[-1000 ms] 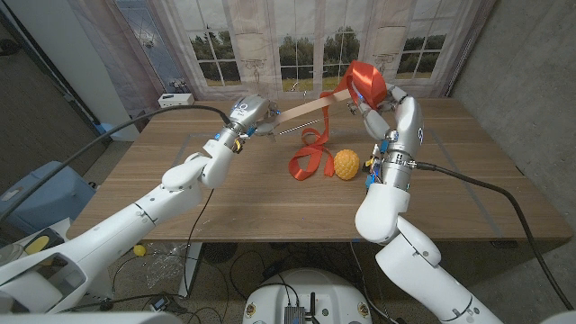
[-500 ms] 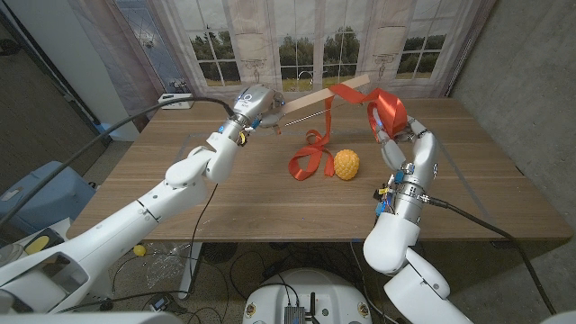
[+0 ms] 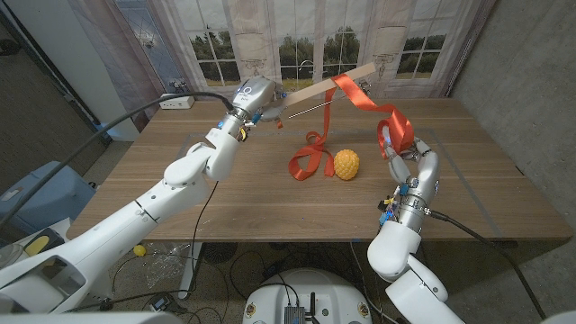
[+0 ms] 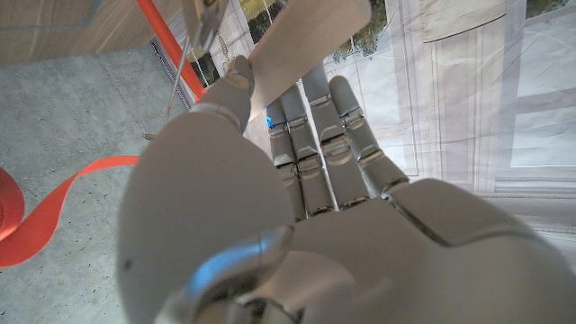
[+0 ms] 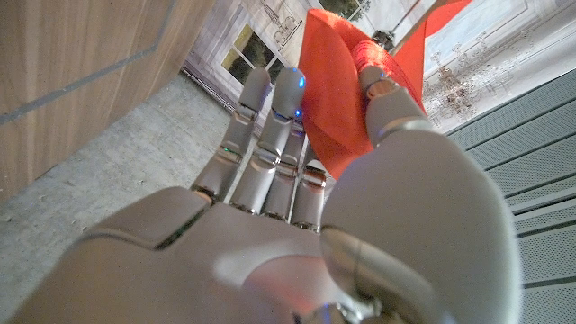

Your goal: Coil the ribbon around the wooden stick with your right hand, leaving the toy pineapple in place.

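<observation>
Left hand (image 3: pixel 255 97) grips the wooden stick (image 3: pixel 326 84); right hand (image 3: pixel 409 162) clutches the ribbon (image 3: pixel 382 115); any lettering seems unreadable.

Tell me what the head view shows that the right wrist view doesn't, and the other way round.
Head view alone: the toy pineapple on the wooden table, the left robot hand holding the wooden stick raised, and ribbon slack lying beside the pineapple. Right wrist view alone: a close look at the fingers closed on folded ribbon. Both share the right robot hand gripping the red ribbon.
</observation>
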